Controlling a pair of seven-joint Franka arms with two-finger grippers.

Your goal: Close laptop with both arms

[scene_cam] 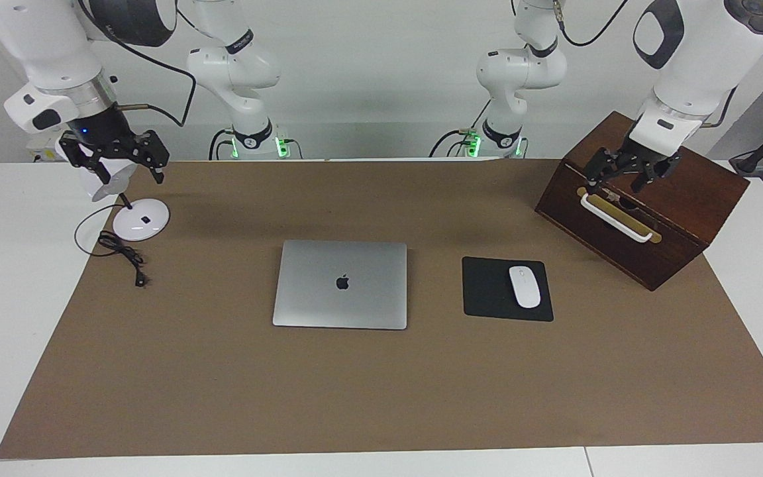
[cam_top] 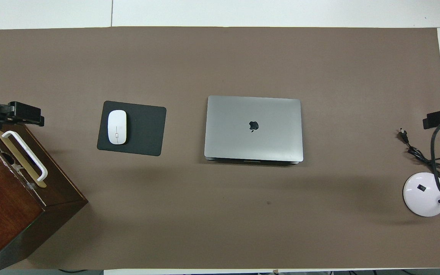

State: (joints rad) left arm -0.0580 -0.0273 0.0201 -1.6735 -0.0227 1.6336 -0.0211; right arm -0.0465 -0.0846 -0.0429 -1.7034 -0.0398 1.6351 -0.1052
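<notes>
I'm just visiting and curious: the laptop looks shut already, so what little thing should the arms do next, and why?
Probably nothing more than drawing back to rest. The laptop lies flat with its lid down, logo up. The left pincer hangs open over the wooden box, and the right pincer hangs open over the desk lamp. Neither touches the laptop, so the closing seems done.
</notes>
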